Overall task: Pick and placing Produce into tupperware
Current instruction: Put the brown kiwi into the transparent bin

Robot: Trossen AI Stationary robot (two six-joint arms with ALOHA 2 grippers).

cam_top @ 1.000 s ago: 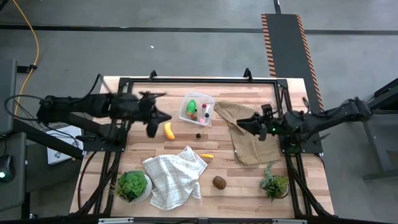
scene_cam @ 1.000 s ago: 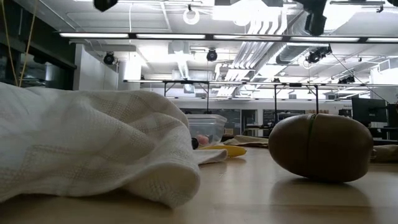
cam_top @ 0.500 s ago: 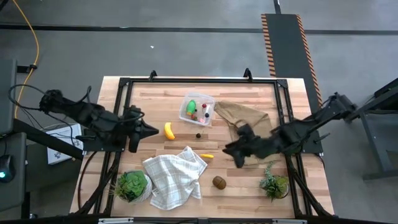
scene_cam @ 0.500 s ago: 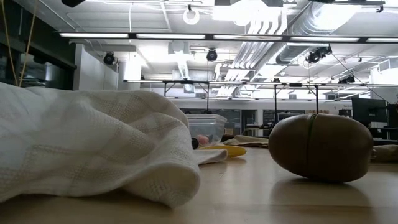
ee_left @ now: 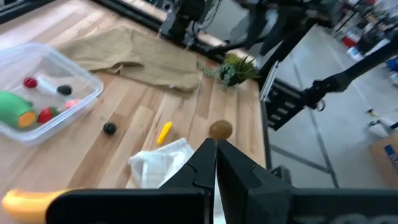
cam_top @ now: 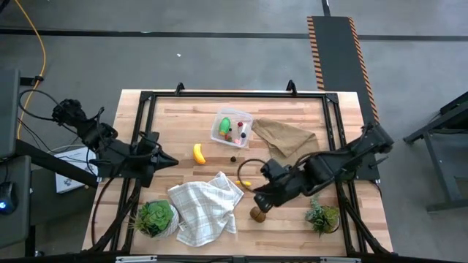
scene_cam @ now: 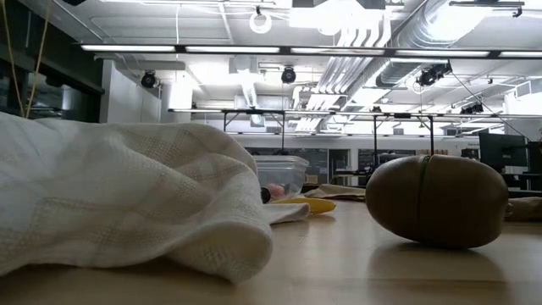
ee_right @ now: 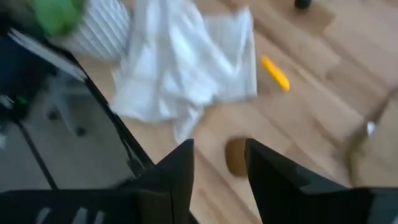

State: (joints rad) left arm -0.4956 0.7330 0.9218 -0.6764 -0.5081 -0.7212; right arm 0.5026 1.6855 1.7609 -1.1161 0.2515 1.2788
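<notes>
High view: right gripper (cam_top: 261, 204) open, seemingly above kiwi (cam_top: 257, 214).

You see the clear tupperware (cam_top: 232, 128) in the upper middle of the high view, standing open on the bench. Inside it lie a green piece (cam_top: 224, 126) and small red and dark berries (cam_top: 240, 132). The yellow banana (cam_top: 198, 153) lies just lower left of it. A dark berry (cam_top: 233, 157), a small yellow piece (cam_top: 244, 183) and a brown kiwi (cam_top: 257, 214) lie lower down, apart.
</notes>
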